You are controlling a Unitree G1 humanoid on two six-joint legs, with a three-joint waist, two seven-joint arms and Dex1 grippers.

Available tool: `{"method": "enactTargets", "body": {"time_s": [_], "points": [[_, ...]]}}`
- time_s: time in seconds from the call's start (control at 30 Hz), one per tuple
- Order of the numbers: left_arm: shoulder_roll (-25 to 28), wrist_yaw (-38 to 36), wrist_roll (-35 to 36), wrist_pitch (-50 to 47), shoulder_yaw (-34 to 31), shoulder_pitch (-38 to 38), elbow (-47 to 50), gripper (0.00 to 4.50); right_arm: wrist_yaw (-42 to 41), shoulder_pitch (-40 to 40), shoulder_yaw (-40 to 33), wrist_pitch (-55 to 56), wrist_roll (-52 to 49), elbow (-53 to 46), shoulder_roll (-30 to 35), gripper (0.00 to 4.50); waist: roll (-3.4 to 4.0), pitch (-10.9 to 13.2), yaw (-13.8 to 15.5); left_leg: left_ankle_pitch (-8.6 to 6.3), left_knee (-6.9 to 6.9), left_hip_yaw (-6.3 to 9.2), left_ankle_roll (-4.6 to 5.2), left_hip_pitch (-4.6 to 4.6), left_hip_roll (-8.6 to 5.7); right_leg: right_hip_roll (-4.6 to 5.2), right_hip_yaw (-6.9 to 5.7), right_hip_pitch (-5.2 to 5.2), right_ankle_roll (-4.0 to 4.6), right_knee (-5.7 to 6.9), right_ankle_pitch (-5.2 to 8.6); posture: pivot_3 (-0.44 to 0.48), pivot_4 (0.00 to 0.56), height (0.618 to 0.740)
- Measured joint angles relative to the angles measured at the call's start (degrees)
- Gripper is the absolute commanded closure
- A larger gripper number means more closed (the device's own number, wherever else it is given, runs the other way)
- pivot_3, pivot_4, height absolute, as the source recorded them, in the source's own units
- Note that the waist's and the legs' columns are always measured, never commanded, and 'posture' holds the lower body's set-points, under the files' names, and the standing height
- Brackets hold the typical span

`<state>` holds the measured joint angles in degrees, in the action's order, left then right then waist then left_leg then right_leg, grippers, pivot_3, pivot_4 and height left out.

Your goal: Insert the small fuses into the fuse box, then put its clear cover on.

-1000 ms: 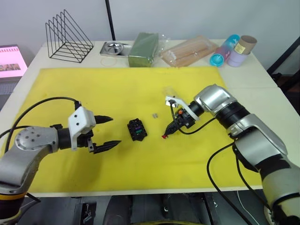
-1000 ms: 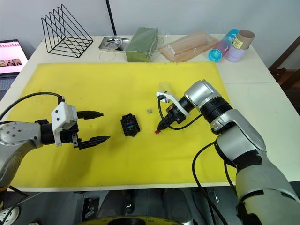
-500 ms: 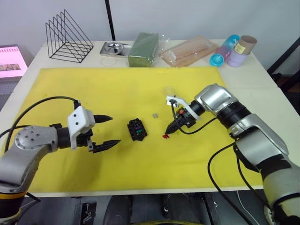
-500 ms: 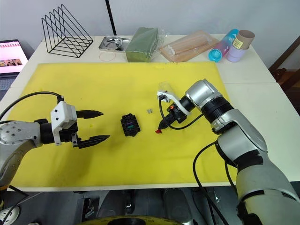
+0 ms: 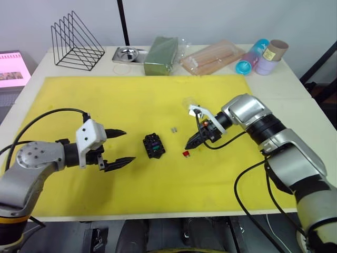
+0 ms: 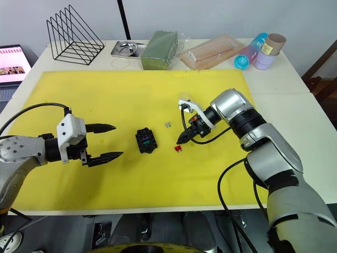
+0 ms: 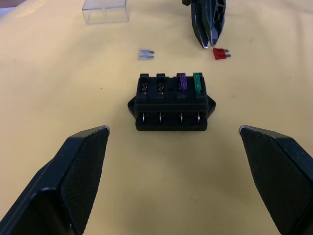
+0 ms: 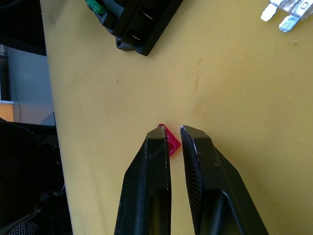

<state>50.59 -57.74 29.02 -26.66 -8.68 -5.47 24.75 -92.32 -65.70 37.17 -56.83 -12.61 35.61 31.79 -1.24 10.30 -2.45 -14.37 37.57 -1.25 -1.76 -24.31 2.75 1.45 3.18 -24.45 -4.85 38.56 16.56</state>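
The black fuse box (image 7: 171, 103) sits mid-mat (image 5: 154, 145) with a purple fuse (image 7: 182, 82) and a green fuse (image 7: 197, 82) standing in its slots. A red fuse (image 5: 186, 154) lies flat on the yellow mat to the box's right. My right gripper (image 5: 189, 146) hovers just beside it, fingers all but closed with nothing held; the fuse shows past the tips (image 8: 170, 142). The greyish-tan fuse (image 5: 174, 128) lies behind the box. The clear cover (image 7: 105, 11) rests farther back. My left gripper (image 5: 122, 146) stands open, left of the box.
Along the table's back edge stand a black wire rack (image 5: 76, 42), a metal dish (image 5: 128, 54), a green packet (image 5: 162, 54), a clear bag of sticks (image 5: 213, 57) and several cups (image 5: 260, 55). The yellow mat (image 5: 121, 95) covers most of the table.
My right gripper has drawn back a little up and to the right, off the red fuse, which stays on the mat. The left arm has not moved.
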Motion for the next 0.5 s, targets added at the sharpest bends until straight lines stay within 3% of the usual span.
{"method": "enactTargets", "body": {"time_s": [0.13,0.5], "points": [[0.0,0.0,-0.2,0.0,0.0,-0.2,-0.1,0.00,0.0,0.0,0.0,-0.2,0.0,-0.6,0.5,2.46,0.00,0.0,0.0,0.00,0.02,0.00,0.00,0.00,0.00,0.00,0.00,0.00,0.00,0.00,0.00,0.000,0.150,0.740],[-0.1,0.1,-0.3,0.1,0.0,-0.5,-0.1,0.00,0.0,0.0,2.6,-4.2,-2.1,-0.5,1.0,2.46,0.00,0.0,0.0,0.00,0.04,0.00,0.00,0.00,0.00,0.00,0.00,0.00,0.00,0.02,0.00,0.000,0.150,0.740]]}}
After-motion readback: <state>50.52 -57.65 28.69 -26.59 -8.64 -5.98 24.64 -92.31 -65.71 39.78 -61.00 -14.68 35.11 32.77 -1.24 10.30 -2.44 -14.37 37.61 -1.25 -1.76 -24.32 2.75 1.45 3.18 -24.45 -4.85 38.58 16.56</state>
